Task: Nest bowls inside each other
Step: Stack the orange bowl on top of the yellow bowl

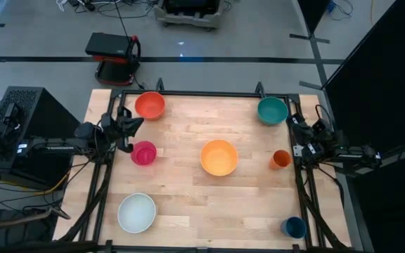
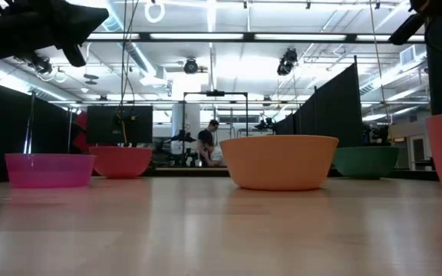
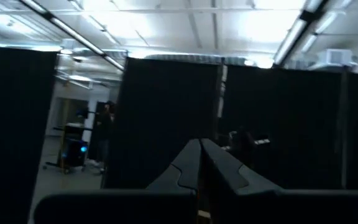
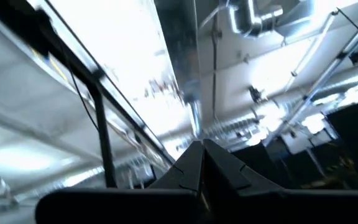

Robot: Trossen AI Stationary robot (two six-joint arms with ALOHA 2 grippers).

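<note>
Five bowls sit apart on the table (image 1: 188, 211), none nested yet: the yellow-orange bowl (image 1: 219, 157) near the middle, the red-orange bowl (image 1: 150, 105) at the far left corner, the teal bowl (image 1: 272, 110) at the far right corner, the pink bowl (image 1: 144, 152) by the left edge, and the white bowl (image 1: 136, 213) at the near left. Two small cups, one orange cup (image 1: 280, 159) and one dark blue cup (image 1: 294, 227), stand along the right edge.

Left jaws (image 1: 129, 126) are clenched and empty, raised at the left edge between the red-orange and pink bowls. The pink bowl lies just beside them, toward the near side, so the left arm is judged the nearer one for a first pick. Round bowls present no long axis to align with.

Right jaws (image 1: 295, 128) are clenched, empty, moving, raised at the right edge near the teal bowl.
</note>
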